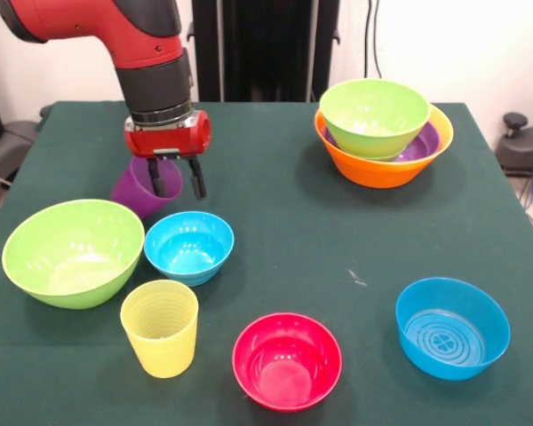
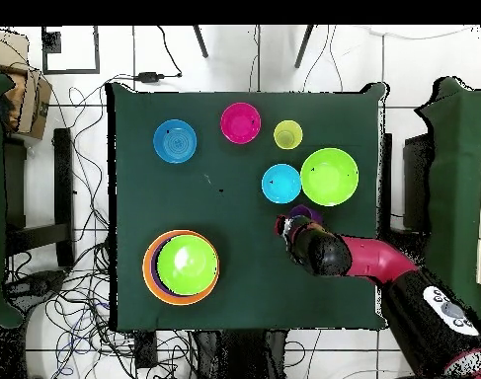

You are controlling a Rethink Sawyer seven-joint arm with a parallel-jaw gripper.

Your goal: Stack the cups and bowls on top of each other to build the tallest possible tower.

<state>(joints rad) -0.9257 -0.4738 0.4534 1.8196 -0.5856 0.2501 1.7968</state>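
My gripper (image 1: 178, 182) hangs low over the table's left part with its jaws apart. One finger (image 1: 158, 180) is at the mouth of the translucent purple cup (image 1: 139, 188), which is tilted on its side. It is beside a small blue bowl (image 1: 188, 246). The ribbed yellow cup (image 1: 160, 327) stands upright at the front. The tower (image 1: 382, 164) is an orange bowl holding a shallow purple bowl (image 1: 429, 142) and a lime green bowl (image 1: 373, 115). In the overhead view the gripper (image 2: 286, 227) sits by the purple cup (image 2: 305, 212).
A large lime green bowl (image 1: 71, 251) stands at the left. A pink-red bowl (image 1: 287, 359) is at the front middle and a blue bowl (image 1: 451, 327) at the front right. The dark green table (image 1: 275, 222) has chairs and cables around it.
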